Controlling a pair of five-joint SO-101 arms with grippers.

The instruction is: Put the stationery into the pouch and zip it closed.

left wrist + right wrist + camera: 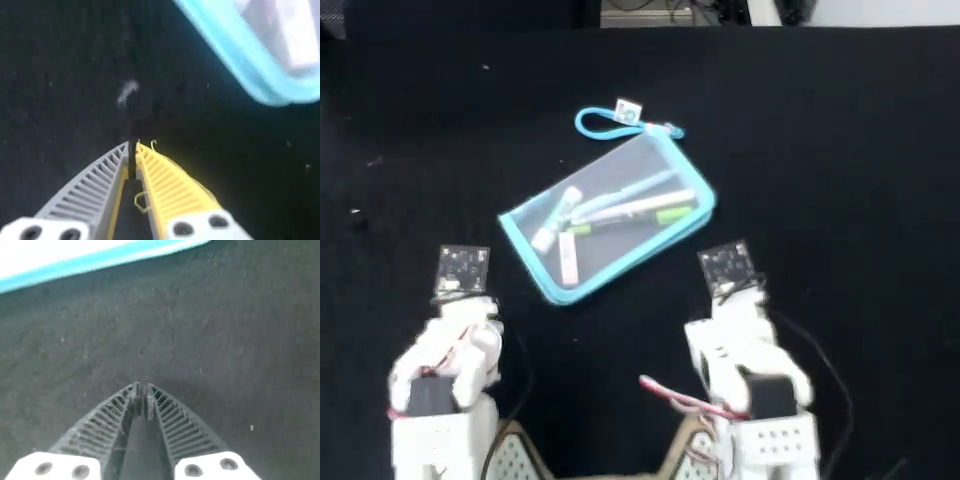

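I hold the left gripper (132,146) and right gripper (141,387) clenched on nothing, the pouch (608,215) lying just ahead of their tips; I judge it light, floppy, slippery, best pinched at its stiffer blue edge (240,65)

Pouch (620,175) — clear mesh, light-blue trim; table (840,150) — plain black.

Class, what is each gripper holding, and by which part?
Nothing. The left gripper and the right gripper are both shut and empty.
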